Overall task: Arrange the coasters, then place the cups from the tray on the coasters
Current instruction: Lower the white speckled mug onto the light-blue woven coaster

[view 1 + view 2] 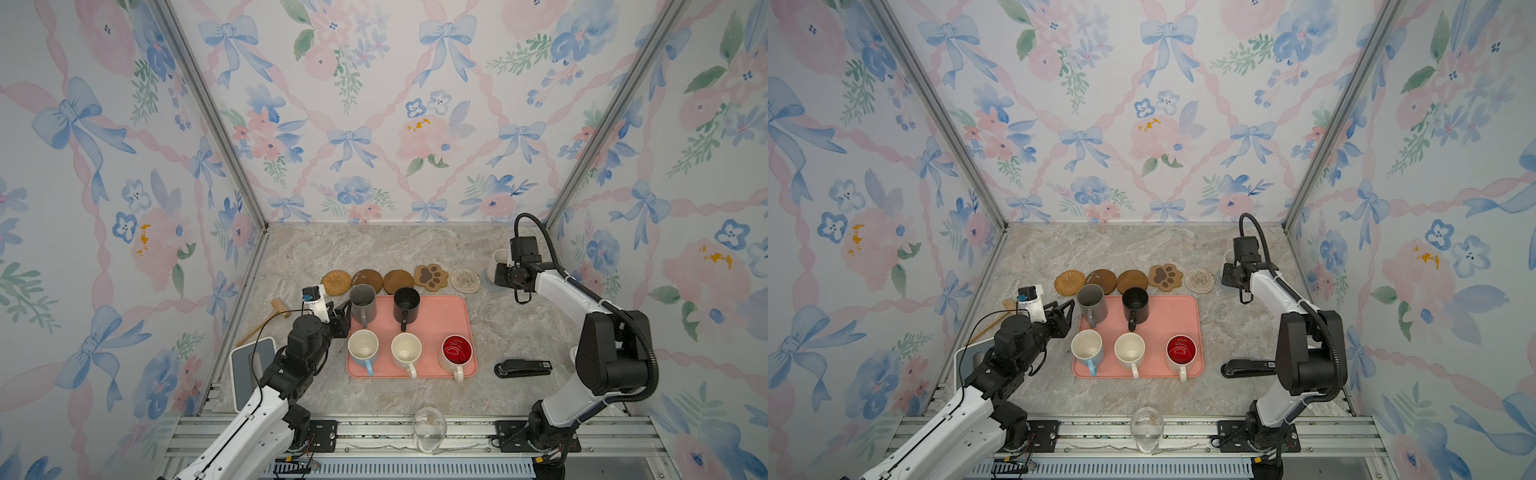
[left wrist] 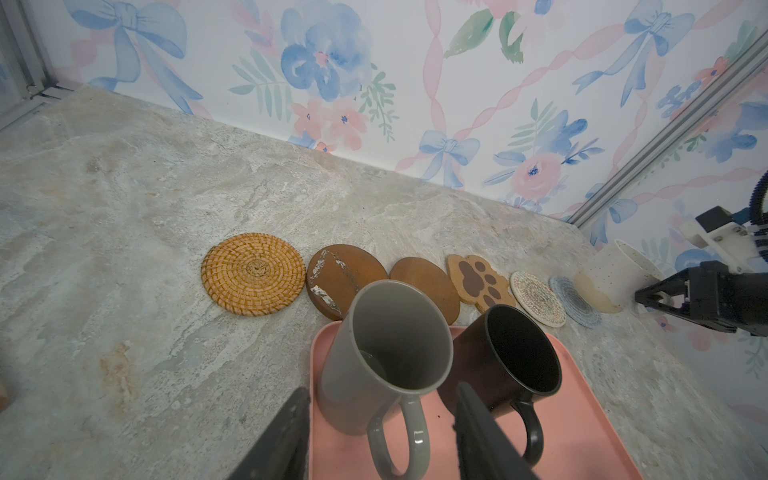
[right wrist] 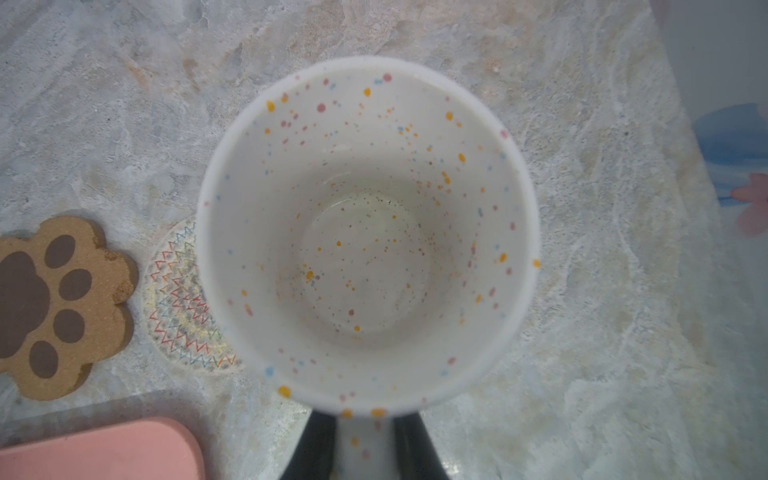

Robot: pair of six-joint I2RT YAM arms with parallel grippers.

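Pinching the handle of a speckled cream-white mug (image 3: 365, 232) between narrow jaws, the right gripper (image 3: 363, 449) holds it at the far right end of the coaster row, over or just beyond the grey-blue coaster (image 2: 575, 301). Whether the mug's base rests on that mat or hangs clear cannot be told; from the left wrist view it looks tilted. The left gripper (image 2: 382, 399) stands about half open, its fingers in the air to the left of the grey mug, not closed on it. That mug stands at the far left corner of the tray (image 1: 440, 316).

Arranging the coasters looks finished. The rattan coaster (image 1: 336, 282), two brown rounds (image 1: 367, 279) (image 1: 398, 281), the paw-print coaster (image 1: 431, 276), the white woven coaster (image 1: 465, 280) and the grey-blue one lie in a line just behind the tray's far edge, close together.

Placing the cups has barely begun. Five remain on the tray: the grey mug, the black mug (image 1: 406, 305), the pale blue mug (image 1: 363, 349), a plain cream-white mug (image 1: 406, 351) and the red-lined mug (image 1: 456, 353). By this reckoning one cup is on its way to a coaster and five are left.
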